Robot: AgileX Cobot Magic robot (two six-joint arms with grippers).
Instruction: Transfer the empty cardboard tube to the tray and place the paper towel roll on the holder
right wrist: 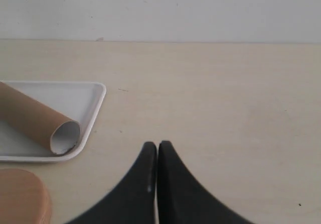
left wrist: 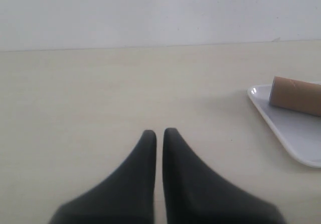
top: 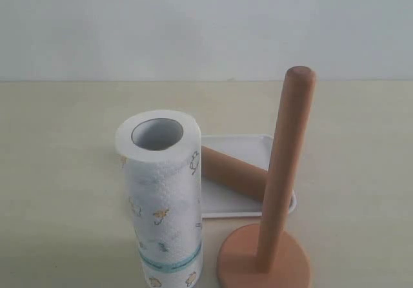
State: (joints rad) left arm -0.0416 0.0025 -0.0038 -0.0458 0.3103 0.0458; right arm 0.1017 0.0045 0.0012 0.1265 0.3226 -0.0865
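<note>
Exterior view: the roll (top: 164, 197) stands upright on the bench (top: 58, 172), its grey core hole facing up and its teal band near the bottom end. Just to its right stands the holder (top: 284, 172), round base flat on the bench and post bare up to its rounded top; nothing sits on the post. Behind both lies the tray (top: 239, 144), flat on the bench, and the tube (top: 233, 172) lies inside it on its side, set slantwise across the white floor. From this angle the roll hides the tube's left end and the holder's post hides its right end. In the left wrist view the left tool (left wrist: 159, 132) has its two dark fingers drawn together with only a thin slit between them, gripping nothing, over bare bench, well apart from the tray's corner where one end of the tube shows. In the right wrist view the right tool (right wrist: 157, 144) has its fingers pressed against each other, also empty, above the bench near the tray's rim. There the tube's open end, pale inside, rests close to the rim at one rounded corner, and an edge of the holder's base shows just beside the tray.
</note>
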